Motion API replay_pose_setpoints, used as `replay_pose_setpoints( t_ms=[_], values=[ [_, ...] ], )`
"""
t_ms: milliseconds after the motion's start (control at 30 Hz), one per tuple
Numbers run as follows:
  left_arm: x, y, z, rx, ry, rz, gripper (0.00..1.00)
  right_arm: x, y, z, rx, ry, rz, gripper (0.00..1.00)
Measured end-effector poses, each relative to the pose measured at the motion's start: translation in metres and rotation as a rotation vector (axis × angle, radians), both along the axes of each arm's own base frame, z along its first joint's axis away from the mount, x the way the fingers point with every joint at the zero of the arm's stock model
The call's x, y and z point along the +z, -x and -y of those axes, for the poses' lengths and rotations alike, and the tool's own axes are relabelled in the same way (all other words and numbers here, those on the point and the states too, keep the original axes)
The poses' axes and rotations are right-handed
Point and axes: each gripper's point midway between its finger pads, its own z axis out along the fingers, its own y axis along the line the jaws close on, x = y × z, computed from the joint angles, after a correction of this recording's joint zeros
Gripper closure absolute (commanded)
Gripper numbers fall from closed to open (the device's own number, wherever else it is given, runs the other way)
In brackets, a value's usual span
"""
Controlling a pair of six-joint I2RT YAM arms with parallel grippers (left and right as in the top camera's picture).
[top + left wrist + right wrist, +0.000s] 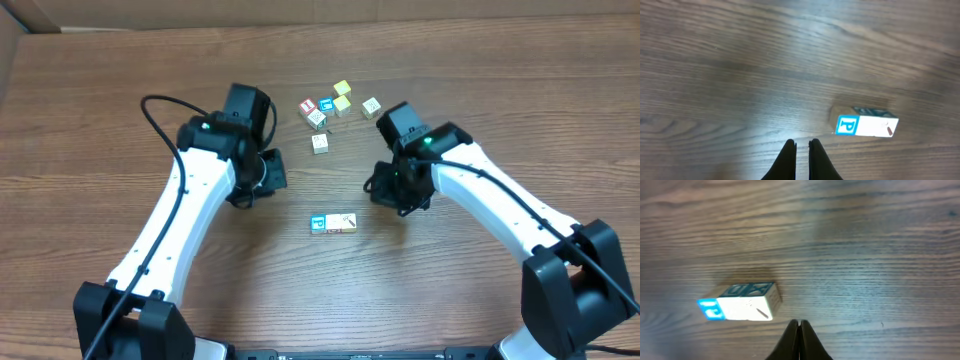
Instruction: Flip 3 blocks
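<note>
Small print, cropped fingers
Overhead, marks on the far cubes (330,105) are too small to read; the wrist views' bottom edges crop the left end effector (802,145) and right end effector (798,324).

The three blocks (333,223), small pale wooden cubes, lie touching in a short straight row on the table (300,290), just below the centre of the overhead frame. The left-end block (319,224) shows a blue letter face, and the right-end block (348,221) a small red mark.
</note>
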Motion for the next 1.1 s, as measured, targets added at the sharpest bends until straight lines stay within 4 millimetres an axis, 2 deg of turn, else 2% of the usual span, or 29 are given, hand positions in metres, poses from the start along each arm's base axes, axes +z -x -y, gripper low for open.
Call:
replay_pose_setpoints(
  t_ms=[67, 233, 333, 500, 767, 933, 1100],
  values=[
    [-0.019, 0.003, 0.006, -0.019, 0.003, 0.000, 0.96, -0.014, 0.004, -0.004, -0.001, -0.008, 0.009, 0.96],
    [-0.070, 0.027, 0.015, -0.059, 0.016, -0.051, 0.96, -0.037, 0.013, -0.016, 0.015, -0.029, 0.035, 0.96],
    [-0.083, 0.030, 0.017, -0.058, 0.030, -0.050, 0.96, -0.044, 0.013, -0.020, 0.017, -0.040, 0.059, 0.96],
    [-0.092, 0.023, 0.023, -0.062, 0.063, 0.004, 0.96, -0.047, 0.009, -0.021, 0.005, -0.046, 0.082, 0.96],
    [-0.100, 0.031, 0.035, -0.087, 0.081, 0.000, 0.96, -0.047, 0.005, -0.026, -0.010, -0.055, 0.098, 0.96],
    [-0.100, 0.030, 0.036, -0.072, 0.087, 0.001, 0.96, -0.054, 0.013, -0.035, 0.015, -0.050, 0.084, 0.96],
    [-0.102, 0.030, 0.047, -0.088, 0.095, 0.011, 0.96, -0.055, 0.016, -0.038, 0.013, -0.049, 0.077, 0.96]
  ],
)
